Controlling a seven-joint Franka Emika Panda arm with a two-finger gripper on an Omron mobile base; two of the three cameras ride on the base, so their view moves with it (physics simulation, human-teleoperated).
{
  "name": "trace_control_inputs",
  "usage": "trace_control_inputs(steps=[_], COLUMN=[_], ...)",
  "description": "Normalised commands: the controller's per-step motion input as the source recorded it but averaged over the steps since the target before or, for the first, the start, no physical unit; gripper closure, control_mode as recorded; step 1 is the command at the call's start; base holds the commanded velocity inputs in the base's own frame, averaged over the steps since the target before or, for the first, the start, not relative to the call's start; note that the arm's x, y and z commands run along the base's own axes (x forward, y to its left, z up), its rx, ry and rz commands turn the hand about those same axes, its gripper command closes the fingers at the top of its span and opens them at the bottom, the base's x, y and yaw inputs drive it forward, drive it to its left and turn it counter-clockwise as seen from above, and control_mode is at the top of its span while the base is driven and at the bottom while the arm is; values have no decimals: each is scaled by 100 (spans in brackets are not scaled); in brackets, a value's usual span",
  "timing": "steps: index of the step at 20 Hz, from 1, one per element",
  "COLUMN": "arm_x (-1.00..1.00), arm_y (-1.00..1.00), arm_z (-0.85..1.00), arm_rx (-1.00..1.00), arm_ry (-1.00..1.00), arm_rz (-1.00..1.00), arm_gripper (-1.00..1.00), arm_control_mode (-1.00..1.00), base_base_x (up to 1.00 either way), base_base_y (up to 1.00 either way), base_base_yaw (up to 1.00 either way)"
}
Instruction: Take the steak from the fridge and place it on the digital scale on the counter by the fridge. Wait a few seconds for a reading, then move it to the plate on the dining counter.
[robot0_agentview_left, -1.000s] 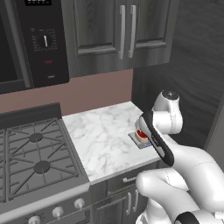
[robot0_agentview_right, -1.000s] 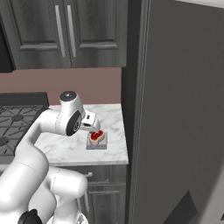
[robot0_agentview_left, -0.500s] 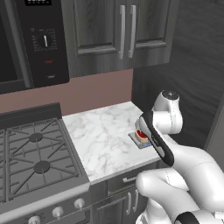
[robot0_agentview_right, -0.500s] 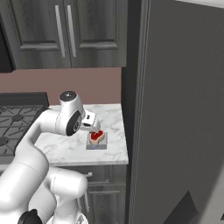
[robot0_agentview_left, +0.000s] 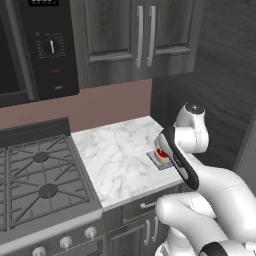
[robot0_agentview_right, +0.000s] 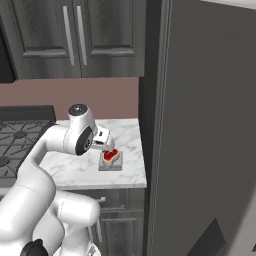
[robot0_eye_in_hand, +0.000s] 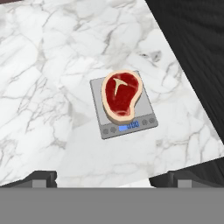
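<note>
- Steak (robot0_eye_in_hand: 121, 95) lies flat on the digital scale (robot0_eye_in_hand: 144, 121), red face up, tan rim all round; it covers most of the pad.
- Scale sits on the narrow marble counter (robot0_eye_in_hand: 39, 87), near its front edge, close to the grey fridge (robot0_agentview_right: 205, 130) side.
- Small blue display (robot0_eye_in_hand: 129, 126) lit on the scale's front strip.
- Gripper (robot0_eye_in_hand: 109, 178) hangs above the steak, fingers spread wide and released, touching nothing.
- Gas stove (robot0_agentview_left: 35, 175) left of counter; dark cupboards (robot0_agentview_left: 135, 35) above.
</note>
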Motion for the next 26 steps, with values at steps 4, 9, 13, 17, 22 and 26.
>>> trace_control_inputs(steps=[4,9,13,17,22,26], arm_x=[0,0,0,0,0,0], arm_y=[0,0,0,0,0,0], arm_z=[0,0,0,0,0,0], arm_rx=[0,0,0,0,0,0], arm_ry=[0,0,0,0,0,0], arm_rz=[0,0,0,0,0,0], arm_gripper=[-100,-100,-100,-100,-100,-100], arm_control_mode=[-100,-100,-100,-100,-100,-100], base_base_x=[0,0,0,0,0,0], base_base_y=[0,0,0,0,0,0], base_base_yaw=[0,0,0,0,0,0])
